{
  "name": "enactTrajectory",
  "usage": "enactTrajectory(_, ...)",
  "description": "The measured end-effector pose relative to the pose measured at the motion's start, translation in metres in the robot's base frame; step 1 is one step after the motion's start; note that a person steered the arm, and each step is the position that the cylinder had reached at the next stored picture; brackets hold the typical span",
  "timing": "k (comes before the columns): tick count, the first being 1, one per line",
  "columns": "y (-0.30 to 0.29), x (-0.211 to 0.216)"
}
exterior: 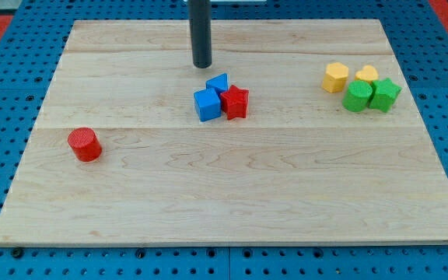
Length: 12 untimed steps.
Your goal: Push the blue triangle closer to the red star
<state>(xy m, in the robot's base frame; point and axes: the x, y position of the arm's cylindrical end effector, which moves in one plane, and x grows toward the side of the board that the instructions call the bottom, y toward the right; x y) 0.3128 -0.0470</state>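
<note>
The blue triangle (218, 82) lies near the board's middle, touching the red star (235, 102) just below and to its right. A blue cube (207, 104) sits against the star's left side, under the triangle. My tip (201, 66) is just above and to the left of the blue triangle, a small gap away from it.
A red cylinder (85, 144) stands at the view's left. At the upper right, two yellow blocks (335, 77) (366, 75) and two green blocks (357, 96) (385, 94) cluster together. The wooden board (232, 194) rests on a blue pegboard.
</note>
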Motion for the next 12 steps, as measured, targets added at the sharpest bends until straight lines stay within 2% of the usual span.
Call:
enactTrajectory(1,-0.005,0.028)
enactTrajectory(2,-0.004,0.037)
enactTrajectory(5,0.014,0.037)
enactTrajectory(6,-0.017,0.037)
enactTrajectory(7,-0.030,0.047)
enactTrajectory(9,-0.009,0.075)
enactTrajectory(10,0.011,0.074)
enactTrajectory(12,0.004,0.053)
